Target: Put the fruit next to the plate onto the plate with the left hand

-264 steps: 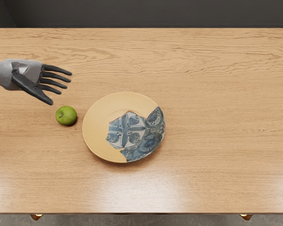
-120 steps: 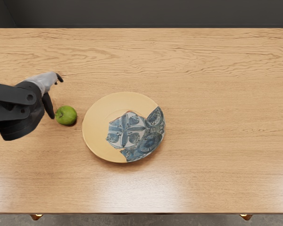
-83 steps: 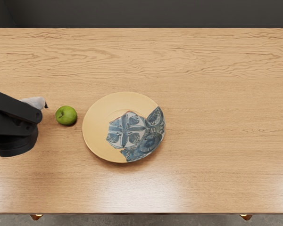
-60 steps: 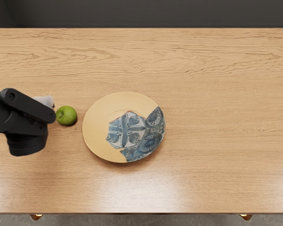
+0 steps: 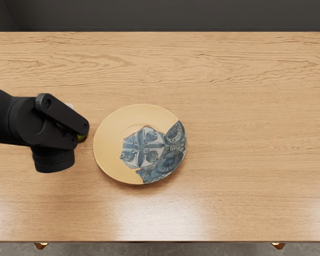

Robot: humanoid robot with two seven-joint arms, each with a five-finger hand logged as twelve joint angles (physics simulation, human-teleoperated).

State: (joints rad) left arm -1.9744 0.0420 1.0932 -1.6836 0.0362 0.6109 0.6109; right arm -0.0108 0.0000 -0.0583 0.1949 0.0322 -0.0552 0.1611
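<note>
Beside plate (image 5: 108, 133) — arm (image 5: 37, 125) over apple (image 5: 81, 138)

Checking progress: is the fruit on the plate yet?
Not yet. The plate holds nothing; a green sliver of the fruit shows beside it, under the left arm.

Green fruit (image 5: 82, 138), mostly hidden, just beside tan blue-patterned plate (image 5: 110, 140)

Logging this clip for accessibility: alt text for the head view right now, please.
The robot's black left arm reaches in from the left and covers nearly all of the green fruit, a sliver showing beside the plate. The tan plate with a blue pattern sits on a wooden table.
</note>
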